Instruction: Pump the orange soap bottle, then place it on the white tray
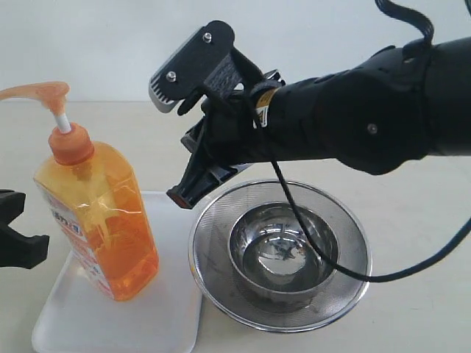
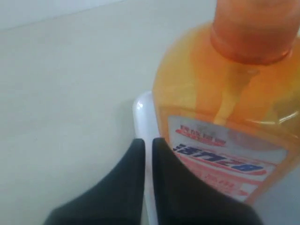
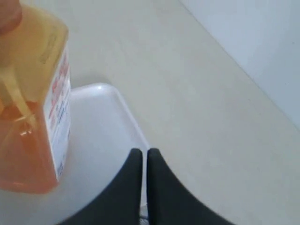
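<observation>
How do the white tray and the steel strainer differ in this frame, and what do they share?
Shape: the white tray is a flat, shallow rectangle with rounded corners; the strainer is round and deeper. Finish: the tray is matte white; the strainer is shiny steel mesh. Load: the tray carries the orange soap bottle; the strainer holds a steel bowl. Both sit side by side, each holding one item.
</observation>
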Robot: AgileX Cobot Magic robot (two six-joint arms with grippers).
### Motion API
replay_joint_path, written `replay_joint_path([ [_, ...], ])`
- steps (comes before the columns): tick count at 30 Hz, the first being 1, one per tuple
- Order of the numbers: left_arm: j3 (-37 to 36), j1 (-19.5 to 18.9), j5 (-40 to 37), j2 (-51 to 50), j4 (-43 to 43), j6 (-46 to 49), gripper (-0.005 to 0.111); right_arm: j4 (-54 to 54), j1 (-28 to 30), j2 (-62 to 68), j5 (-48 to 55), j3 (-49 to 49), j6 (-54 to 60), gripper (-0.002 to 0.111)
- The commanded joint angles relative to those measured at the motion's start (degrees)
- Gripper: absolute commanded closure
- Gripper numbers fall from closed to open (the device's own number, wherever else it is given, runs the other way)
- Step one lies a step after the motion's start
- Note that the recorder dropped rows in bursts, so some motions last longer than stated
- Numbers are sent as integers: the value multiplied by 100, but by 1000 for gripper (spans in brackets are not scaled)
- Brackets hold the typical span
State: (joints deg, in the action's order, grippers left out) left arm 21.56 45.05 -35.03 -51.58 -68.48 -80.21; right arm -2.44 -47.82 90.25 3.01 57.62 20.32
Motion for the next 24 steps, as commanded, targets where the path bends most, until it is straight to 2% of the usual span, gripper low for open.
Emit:
replay_joint_path([
  [1,-210,20,15,-12,-485,-595,102,23,48,204,-346,16,7,108],
  [10,-224,20,136,-161,-893,-741,102,33,-289,302,-546,16,150,108],
  [15,-515,20,75,-172,-1031,-941,102,33,-354,302,-558,16,156,108],
  [21,-865,20,283,-182,-2736,-2601,102,33,-354,302,-558,16,156,108],
  [24,-888,20,370,-231,-3142,-2910,102,33,-354,302,-558,16,156,108],
])
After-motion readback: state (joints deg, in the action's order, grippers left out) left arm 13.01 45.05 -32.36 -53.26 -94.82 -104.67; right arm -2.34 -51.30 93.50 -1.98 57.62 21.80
